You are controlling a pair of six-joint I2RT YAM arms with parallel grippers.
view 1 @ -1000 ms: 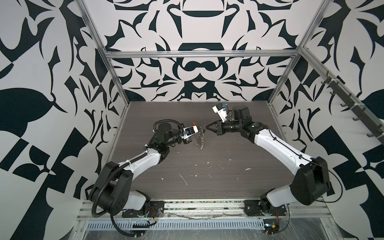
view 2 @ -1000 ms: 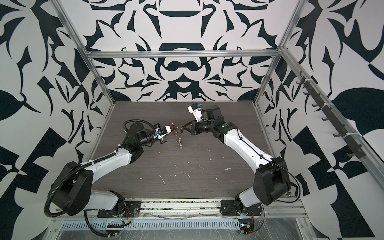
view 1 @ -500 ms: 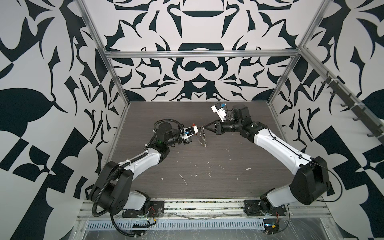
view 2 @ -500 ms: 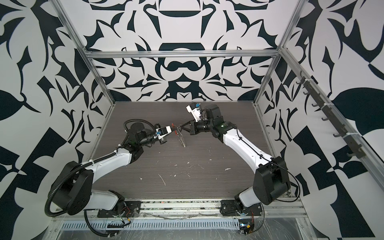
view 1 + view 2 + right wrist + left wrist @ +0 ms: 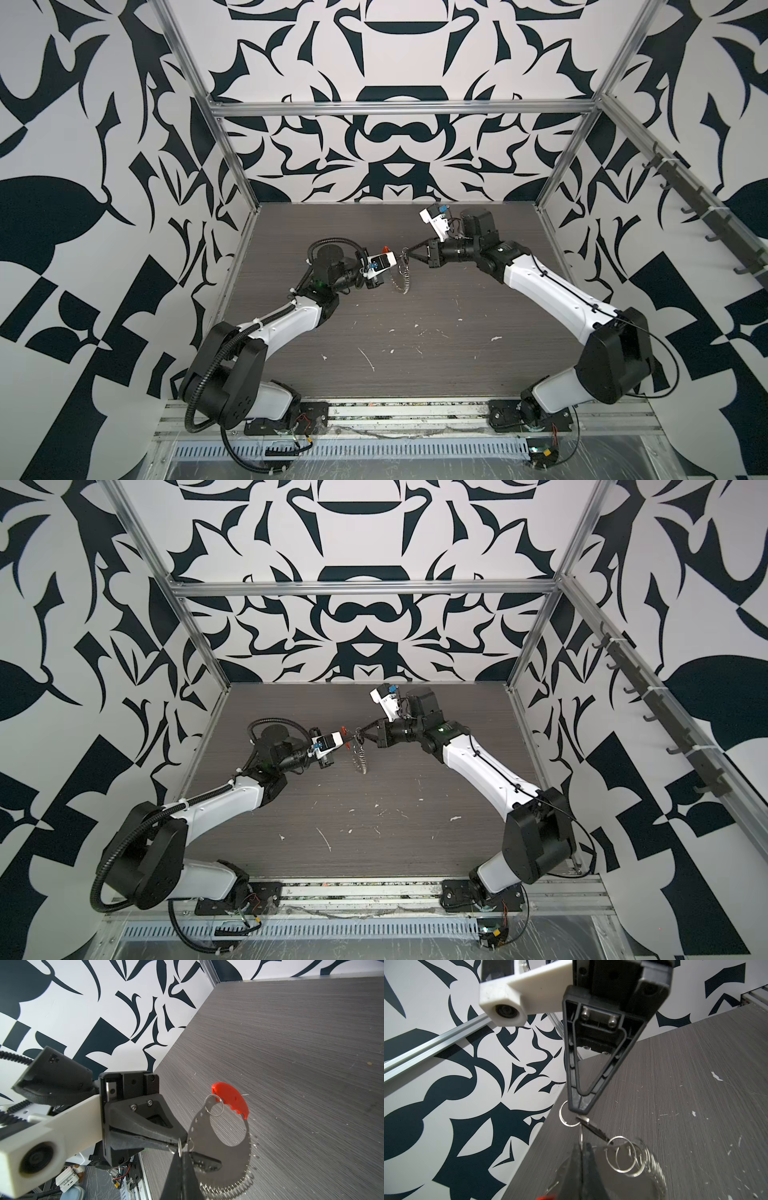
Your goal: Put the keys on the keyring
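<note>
Both grippers meet tip to tip in the air over the dark table (image 5: 436, 340). The keyring (image 5: 232, 1153) is a grey crescent plate fringed with several small silver rings, with a red section (image 5: 230, 1100); it hangs below the tips in both top views (image 5: 402, 284) (image 5: 362, 762). My left gripper (image 5: 581, 1148) (image 5: 394, 268) is shut on one thin ring of the keyring. The keys (image 5: 204, 1162) (image 5: 595, 1129), a small black oblong piece, dangle from a tiny ring (image 5: 568, 1114). My right gripper (image 5: 180, 1154) (image 5: 406, 252) is shut on that tiny ring.
White flecks (image 5: 368, 359) dot the table's front half. Patterned walls with aluminium posts (image 5: 232, 166) close in the left, back and right sides. A rail of dark hooks (image 5: 706, 216) runs along the right wall. Both arm bases stand at the front edge.
The right gripper has edged slightly left toward the left gripper. Both stay shut, and the keyring still hangs between them.
</note>
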